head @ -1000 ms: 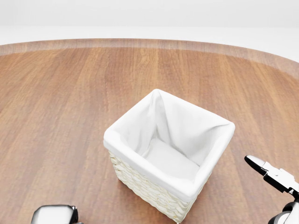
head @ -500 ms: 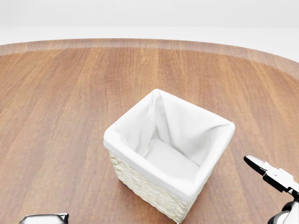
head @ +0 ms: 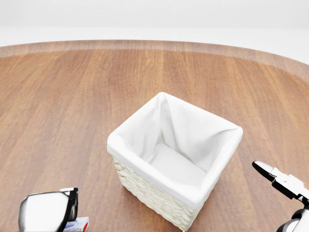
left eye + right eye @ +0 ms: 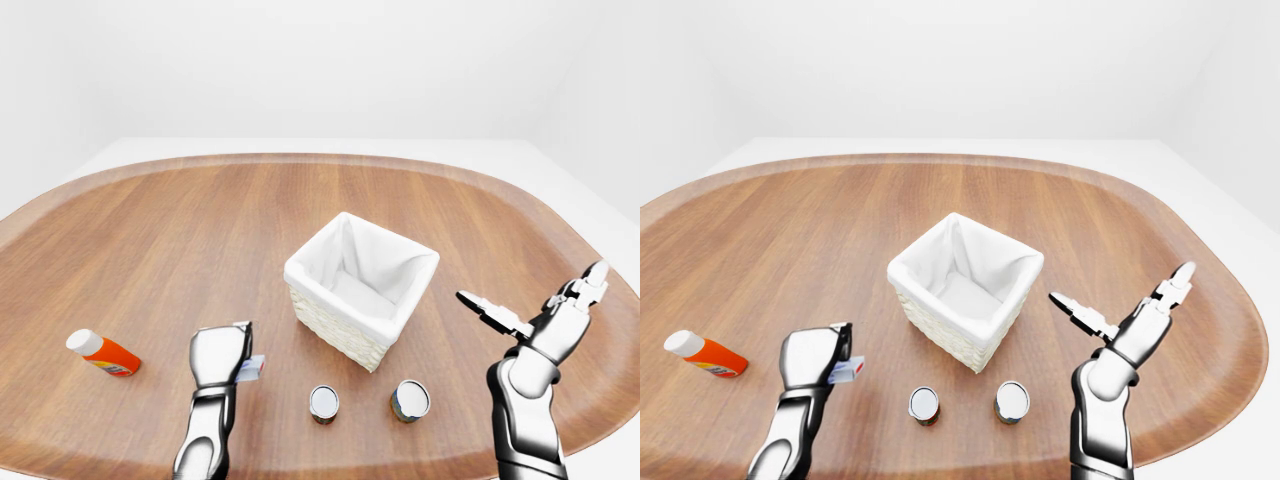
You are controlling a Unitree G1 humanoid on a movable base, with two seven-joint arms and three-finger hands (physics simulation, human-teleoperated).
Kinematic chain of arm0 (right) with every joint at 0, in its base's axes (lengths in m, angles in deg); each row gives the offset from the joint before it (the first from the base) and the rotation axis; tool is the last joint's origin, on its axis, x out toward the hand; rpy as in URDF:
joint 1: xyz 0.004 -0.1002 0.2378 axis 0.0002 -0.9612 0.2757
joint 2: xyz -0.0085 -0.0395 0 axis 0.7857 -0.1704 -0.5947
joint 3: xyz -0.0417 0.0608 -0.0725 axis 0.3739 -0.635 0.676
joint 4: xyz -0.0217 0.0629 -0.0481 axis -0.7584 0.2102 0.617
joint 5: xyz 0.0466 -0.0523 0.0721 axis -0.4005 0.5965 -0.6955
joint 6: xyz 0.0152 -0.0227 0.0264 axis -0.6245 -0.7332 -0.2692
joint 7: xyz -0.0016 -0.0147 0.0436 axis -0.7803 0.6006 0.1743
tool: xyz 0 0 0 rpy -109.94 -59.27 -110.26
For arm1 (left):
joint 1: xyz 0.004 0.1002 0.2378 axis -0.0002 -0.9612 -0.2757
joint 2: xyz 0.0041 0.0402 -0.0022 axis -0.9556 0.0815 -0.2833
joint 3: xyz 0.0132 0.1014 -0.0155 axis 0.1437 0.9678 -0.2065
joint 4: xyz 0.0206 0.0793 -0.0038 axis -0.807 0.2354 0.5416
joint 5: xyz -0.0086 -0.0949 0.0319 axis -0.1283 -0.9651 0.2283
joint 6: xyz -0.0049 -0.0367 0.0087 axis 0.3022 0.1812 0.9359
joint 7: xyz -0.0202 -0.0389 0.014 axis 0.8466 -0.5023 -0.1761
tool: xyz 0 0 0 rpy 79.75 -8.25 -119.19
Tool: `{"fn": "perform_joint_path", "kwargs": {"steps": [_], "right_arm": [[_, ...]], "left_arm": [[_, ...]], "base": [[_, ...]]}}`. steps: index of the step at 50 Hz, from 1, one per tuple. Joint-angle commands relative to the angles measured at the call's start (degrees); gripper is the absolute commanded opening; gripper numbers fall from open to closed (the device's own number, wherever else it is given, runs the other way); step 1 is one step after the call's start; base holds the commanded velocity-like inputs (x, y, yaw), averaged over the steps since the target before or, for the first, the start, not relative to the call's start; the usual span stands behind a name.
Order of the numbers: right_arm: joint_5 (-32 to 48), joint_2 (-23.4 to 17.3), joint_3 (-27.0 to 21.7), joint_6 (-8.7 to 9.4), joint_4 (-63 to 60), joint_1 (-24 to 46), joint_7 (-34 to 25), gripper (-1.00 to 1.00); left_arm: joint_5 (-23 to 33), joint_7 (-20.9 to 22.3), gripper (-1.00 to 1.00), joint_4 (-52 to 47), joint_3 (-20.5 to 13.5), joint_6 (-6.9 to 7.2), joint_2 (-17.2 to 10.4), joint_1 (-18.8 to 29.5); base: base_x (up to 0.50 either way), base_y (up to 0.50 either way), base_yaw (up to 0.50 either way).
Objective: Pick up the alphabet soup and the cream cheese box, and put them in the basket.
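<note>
The left hand [image 4: 220, 355] hovers over the wooden table [image 4: 180, 230] left of the basket [image 4: 360, 290], its fingers pinching the cream cheese box [image 4: 250, 369], of which only a small corner shows. The right hand [image 4: 540, 310] is raised to the basket's right with its fingers spread wide and nothing in them. 2 cans [image 4: 324, 403] [image 4: 410, 399] stand just below the empty, white-lined basket in the left-eye view, though I cannot tell which is the alphabet soup, and an orange bottle [image 4: 103, 354] lies well apart at the left.
</note>
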Motion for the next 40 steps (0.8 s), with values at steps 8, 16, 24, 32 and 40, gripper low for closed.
{"fn": "perform_joint_path", "kwargs": {"steps": [8,16,24,32,40], "right_arm": [[0.2,0.1,0.1,-0.44,-0.1,-0.1,0.0,1.00],[0.2,0.1,0.0,-0.48,0.0,-0.1,0.0,1.00],[0.4,0.0,0.1,-0.53,0.3,0.0,0.0,1.00],[0.5,0.0,0.2,-0.32,0.3,0.1,0.0,1.00],[0.4,-0.1,0.1,-0.39,0.5,0.1,0.0,1.00]], "left_arm": [[2.5,6.7,-1.00,-9.1,1.7,0.00,3.2,8.9],[8.3,17.4,-1.00,-20.8,1.0,0.00,3.9,10.2],[11.5,27.7,-1.00,-27.7,-2.1,0.00,2.9,13.3],[14.7,40.9,-1.00,-33.8,-3.1,0.00,2.8,20.5],[14.1,46.4,-1.00,-31.9,-1.7,0.00,4.3,27.9]], "base": [[0.00,0.00,0.00],[0.00,0.00,0.00],[0.00,0.00,0.00],[0.00,0.00,0.00],[0.00,0.00,0.00]]}}
